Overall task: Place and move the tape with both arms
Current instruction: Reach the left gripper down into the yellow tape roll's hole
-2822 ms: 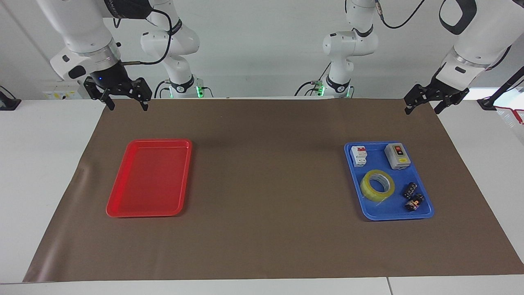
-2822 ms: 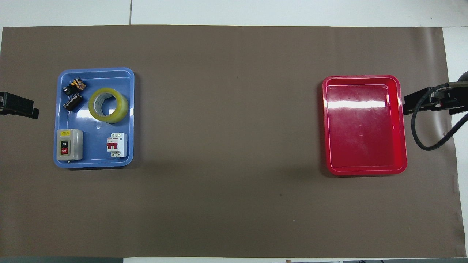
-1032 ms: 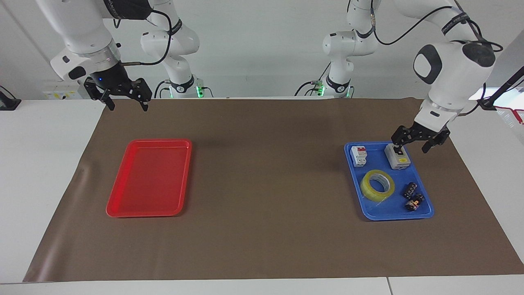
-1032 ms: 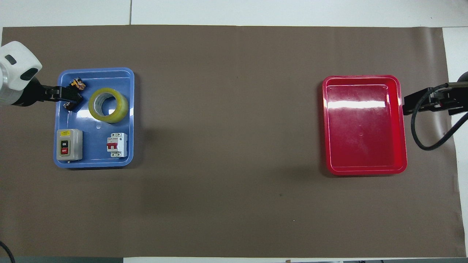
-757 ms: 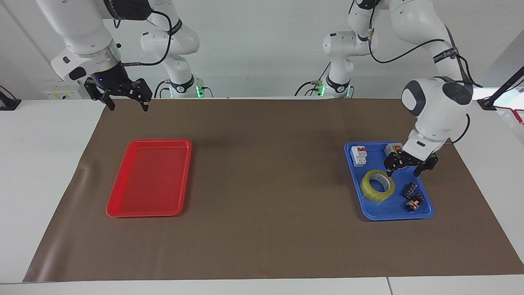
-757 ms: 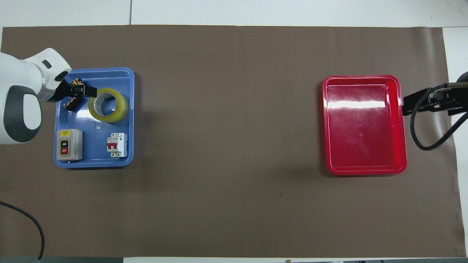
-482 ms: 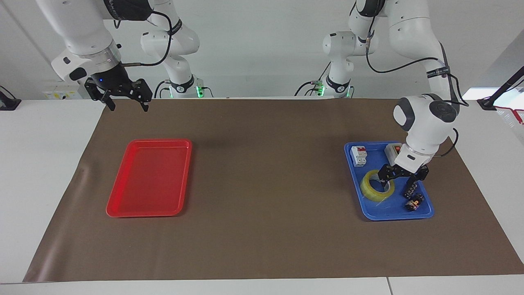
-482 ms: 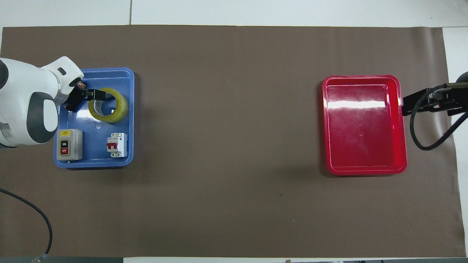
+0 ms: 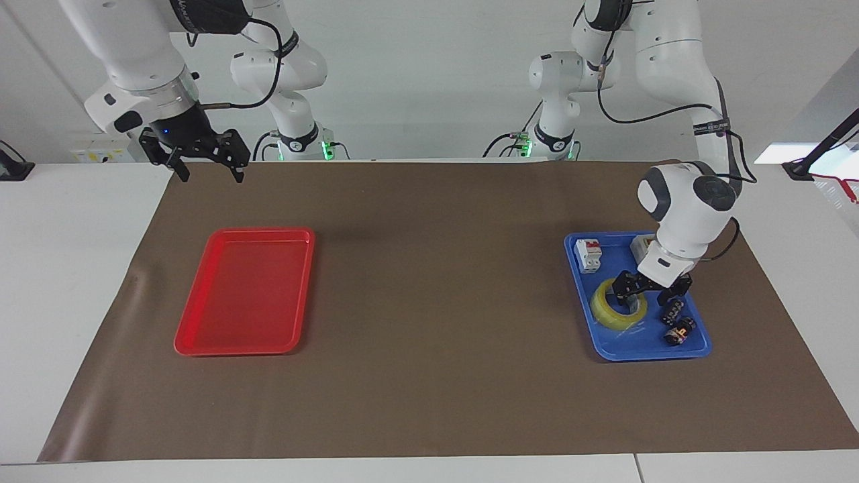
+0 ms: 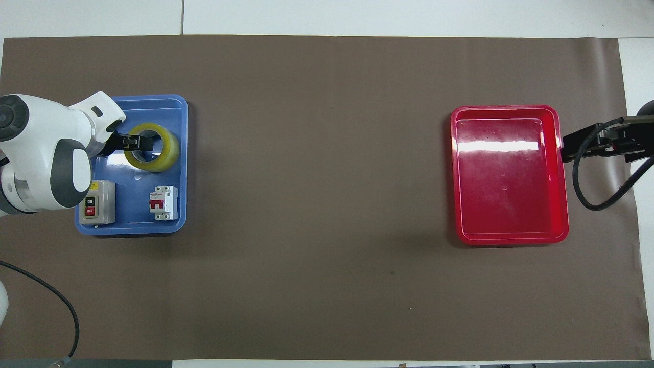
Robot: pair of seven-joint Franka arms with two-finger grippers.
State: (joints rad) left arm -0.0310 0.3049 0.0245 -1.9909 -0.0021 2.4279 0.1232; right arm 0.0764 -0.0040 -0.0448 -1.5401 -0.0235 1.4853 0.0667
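In the overhead view the left arm's white wrist covers the small black parts at the upper left of the blue tray (image 10: pixel 181 168) and one edge of the grey switch box (image 10: pixel 100 204). The left hand (image 9: pixel 646 293) hides part of the tape (image 9: pixel 612 310). The right hand (image 10: pixel 587 145) is cut off at the frame's right edge.

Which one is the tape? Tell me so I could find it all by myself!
Look for the blue tray at the left arm's end of the brown mat. Inside it, beside two small dark parts and farther from the robots than the two switch boxes, lies the tape, with the left gripper right at it. It is the only yellow ring there, see-through with a greyish core.
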